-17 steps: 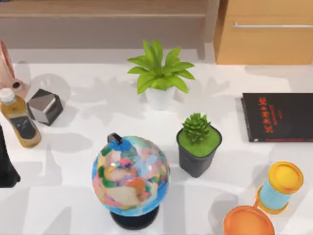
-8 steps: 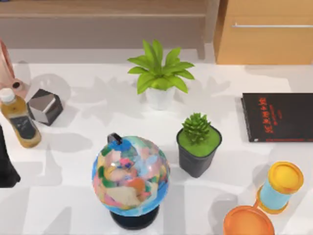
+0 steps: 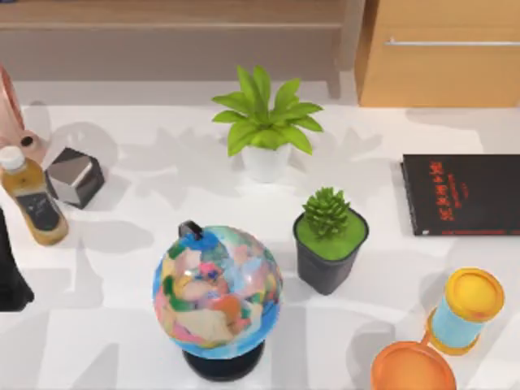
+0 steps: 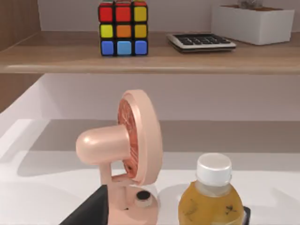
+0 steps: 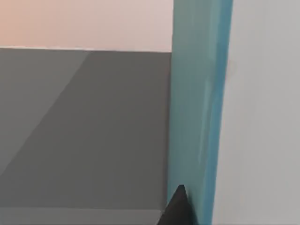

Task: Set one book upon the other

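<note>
Nothing has moved on the counter [image 3: 162,341]. Black book [image 3: 463,193] lies bare at right; teal book [image 5: 199,117] fills right wrist view, grip untellable. Stacking remains.

A: Any writing to read here?

B: The thin flat black book [image 3: 461,194] near the table's right edge carries a column of red characters beside its spine, but I cannot make out what they say.

A: And the amber drink bottle with the white cap [image 3: 31,199]?

B: It has a dark label, nothing legible. The grey calculator [image 4: 200,41] on the wooden shelf shows keys, no readable numbers.
</note>
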`<state>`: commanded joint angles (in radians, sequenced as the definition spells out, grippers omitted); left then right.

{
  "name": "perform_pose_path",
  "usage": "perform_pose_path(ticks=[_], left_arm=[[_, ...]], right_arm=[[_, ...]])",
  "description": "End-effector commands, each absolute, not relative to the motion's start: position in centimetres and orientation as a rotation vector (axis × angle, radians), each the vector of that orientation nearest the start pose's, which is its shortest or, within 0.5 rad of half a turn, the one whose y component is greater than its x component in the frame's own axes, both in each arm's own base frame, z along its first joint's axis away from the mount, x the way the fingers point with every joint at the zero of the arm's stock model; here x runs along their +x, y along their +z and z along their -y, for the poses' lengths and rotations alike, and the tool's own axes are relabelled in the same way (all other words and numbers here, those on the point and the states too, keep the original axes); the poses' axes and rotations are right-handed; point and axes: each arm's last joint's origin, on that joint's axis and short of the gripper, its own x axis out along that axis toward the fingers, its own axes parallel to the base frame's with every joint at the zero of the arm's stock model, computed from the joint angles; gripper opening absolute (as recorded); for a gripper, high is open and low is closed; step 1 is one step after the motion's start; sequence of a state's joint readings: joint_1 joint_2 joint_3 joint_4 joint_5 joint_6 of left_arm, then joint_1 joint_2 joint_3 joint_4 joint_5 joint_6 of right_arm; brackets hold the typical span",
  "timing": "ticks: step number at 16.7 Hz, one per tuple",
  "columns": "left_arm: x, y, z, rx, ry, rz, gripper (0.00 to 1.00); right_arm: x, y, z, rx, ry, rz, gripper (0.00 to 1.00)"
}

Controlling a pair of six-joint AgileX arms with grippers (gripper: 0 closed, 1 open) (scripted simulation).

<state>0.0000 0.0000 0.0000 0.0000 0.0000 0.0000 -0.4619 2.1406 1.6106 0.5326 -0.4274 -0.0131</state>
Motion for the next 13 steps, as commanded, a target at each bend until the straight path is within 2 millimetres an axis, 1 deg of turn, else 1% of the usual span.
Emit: perform_pose_path(ticks=[7, 11, 13], left_arm=[[10.6, 16.0, 0.1, 0.0, 0.0, 0.0, 1.0], [10.6, 16.0, 0.1, 0.0, 0.0, 0.0, 1.0], [10.6, 16.0, 0.1, 0.0, 0.0, 0.0, 1.0]], right_arm=[[45.1, 26.0, 20.8, -0.026, -0.01, -0.004, 0.0], [45.3, 25.9, 20.6, -0.025, -0.005, -0.004, 0.0], [44.6, 26.6, 20.5, -0.019, -0.018, 0.014, 0.0]])
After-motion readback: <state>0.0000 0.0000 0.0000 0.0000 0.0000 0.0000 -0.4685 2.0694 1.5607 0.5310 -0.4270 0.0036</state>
